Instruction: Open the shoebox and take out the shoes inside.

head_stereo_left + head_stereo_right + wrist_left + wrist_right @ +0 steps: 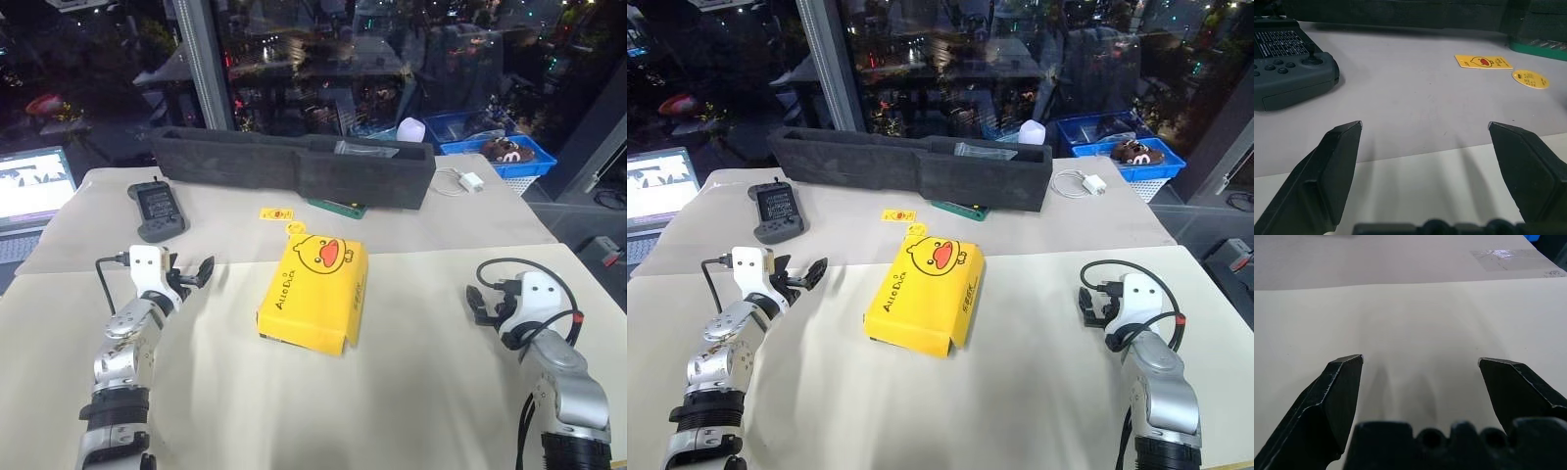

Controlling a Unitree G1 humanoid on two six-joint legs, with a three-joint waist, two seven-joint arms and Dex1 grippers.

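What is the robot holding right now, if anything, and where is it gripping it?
Nothing. The left gripper and right gripper are open and empty, either side of the closed shoebox.

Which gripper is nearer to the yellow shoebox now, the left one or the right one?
Left. The left gripper hangs open just off the left side of the closed shoebox; the right gripper, also open, is farther off on the box's right side. Neither touches it.

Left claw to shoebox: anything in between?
Nothing. In the left eye view, only bare table separates the open left claw from the closed shoebox; the two yellow tags lie farther back.
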